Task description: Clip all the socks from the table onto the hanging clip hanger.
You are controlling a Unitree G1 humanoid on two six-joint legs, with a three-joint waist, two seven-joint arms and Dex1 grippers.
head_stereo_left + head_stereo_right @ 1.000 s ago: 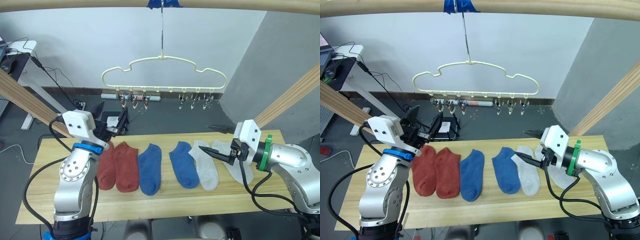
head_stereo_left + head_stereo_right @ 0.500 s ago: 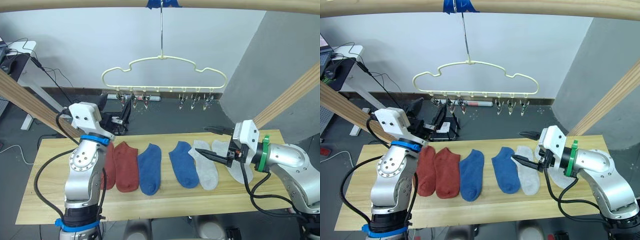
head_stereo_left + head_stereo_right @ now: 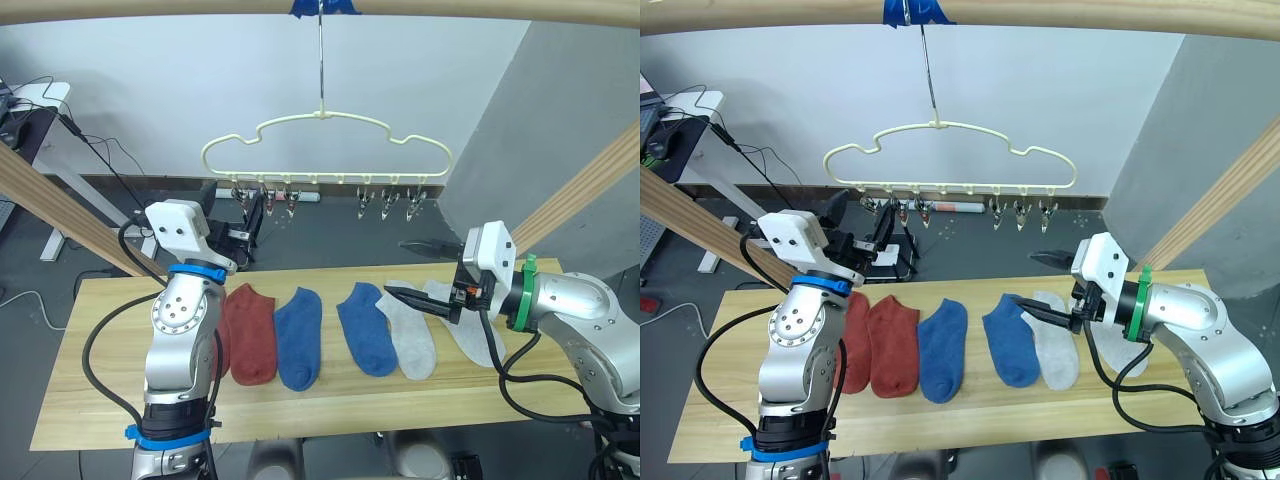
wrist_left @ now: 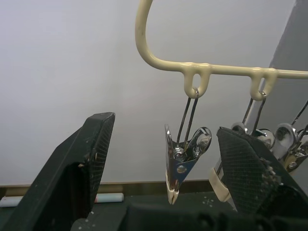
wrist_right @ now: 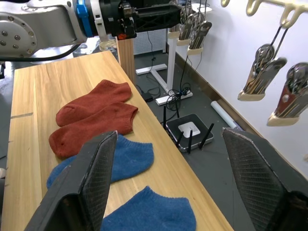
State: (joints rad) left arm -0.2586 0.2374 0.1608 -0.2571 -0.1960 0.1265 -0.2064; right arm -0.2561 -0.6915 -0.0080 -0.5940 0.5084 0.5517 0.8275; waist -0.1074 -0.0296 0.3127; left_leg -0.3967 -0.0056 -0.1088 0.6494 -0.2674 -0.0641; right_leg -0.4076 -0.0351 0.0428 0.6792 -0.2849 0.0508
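Six socks (image 3: 300, 338) lie in a row on the table (image 3: 100, 390). The hanger (image 3: 325, 140) hangs above, its clips bare. The left end effector (image 4: 168, 159) is released around the end clip (image 4: 183, 161); the right end effector (image 3: 420, 275) hovers released over the grey socks (image 3: 410, 335)

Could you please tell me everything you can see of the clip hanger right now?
The clip hanger is a thin cream-yellow frame, seemingly plastic, with a wavy outline, hanging level from a slim metal hook under the wooden pole. Six small metal clips with cream tips dangle from loops along its lower bar, three toward each end, all empty. The left end effector is open, its fingers either side of the endmost clip without touching it.
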